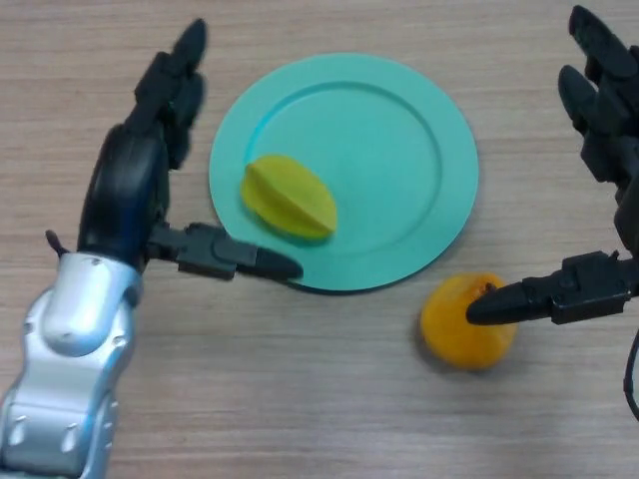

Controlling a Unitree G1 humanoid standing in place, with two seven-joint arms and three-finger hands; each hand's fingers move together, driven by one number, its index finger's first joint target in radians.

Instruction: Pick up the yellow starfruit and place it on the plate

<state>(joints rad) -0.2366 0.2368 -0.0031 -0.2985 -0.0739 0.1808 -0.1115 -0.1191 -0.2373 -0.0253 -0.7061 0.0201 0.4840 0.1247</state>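
The yellow starfruit (290, 196) lies on the left part of the teal plate (399, 150), which sits at the middle of the wooden table. My left hand (135, 175) is open just left of the plate, its fingers straight and pointing away, its thumb (250, 259) reaching to the plate's near-left rim. It holds nothing. My right hand (604, 110) is open at the right edge of the view, its thumb (519, 297) lying over an orange fruit.
An orange fruit (464, 324) rests on the table just off the plate's near-right rim, under my right thumb. The wooden table (300, 399) extends bare toward the front.
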